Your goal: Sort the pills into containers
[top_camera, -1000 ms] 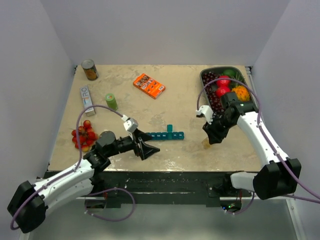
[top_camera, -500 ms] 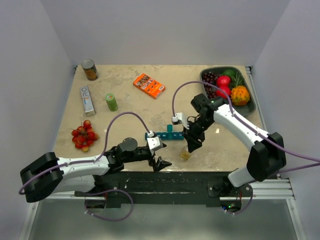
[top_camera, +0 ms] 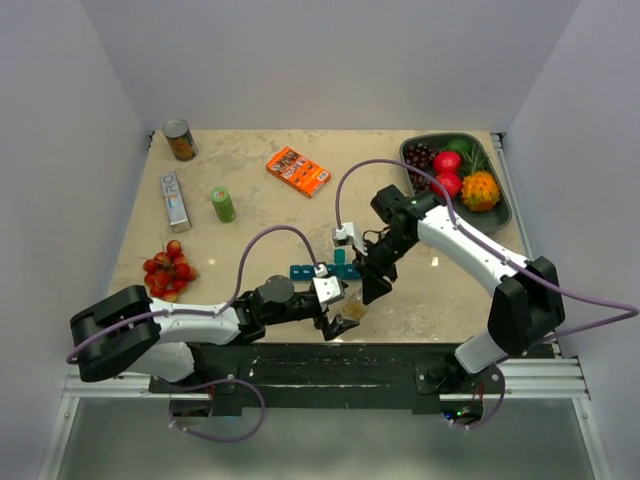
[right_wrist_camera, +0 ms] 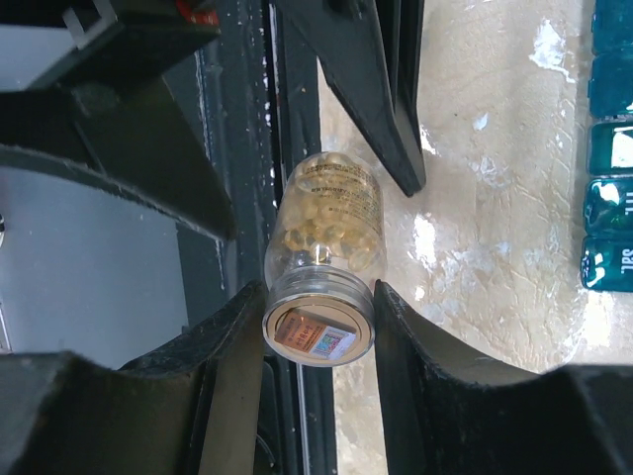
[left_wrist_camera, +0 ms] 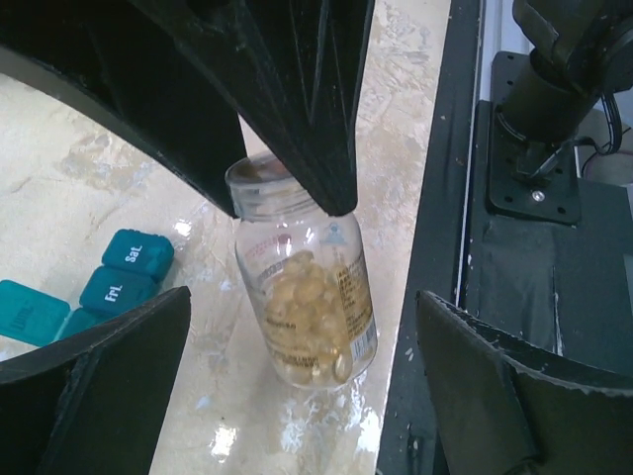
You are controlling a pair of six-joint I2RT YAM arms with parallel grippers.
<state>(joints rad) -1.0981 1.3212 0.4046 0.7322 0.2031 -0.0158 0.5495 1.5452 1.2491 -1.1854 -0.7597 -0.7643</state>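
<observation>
My right gripper (right_wrist_camera: 318, 315) has brought the pill bottle (left_wrist_camera: 309, 302) to the table (left_wrist_camera: 396, 198) near edge (pill organizer (left_wrist_camera: 117, 282) just beside), pinching its neck; my left gripper (top_camera: 333, 318) stands spread wide either side of it.

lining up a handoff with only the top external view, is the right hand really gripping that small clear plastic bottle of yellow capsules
observer: yes, in the right wrist view the right hand has both fingers pressed on the neck end of the small clear plastic bottle of yellow capsules.
operator: and the left hand, touching it
observer: no, in the left wrist view the left hand is open, one finger on each side of the bottle with gaps.
operator: lids nearest it open or shut
observer: on the long teal-blue plastic pill organizer, the two lids the left wrist view shows, Sat and Fri, are shut.
</observation>
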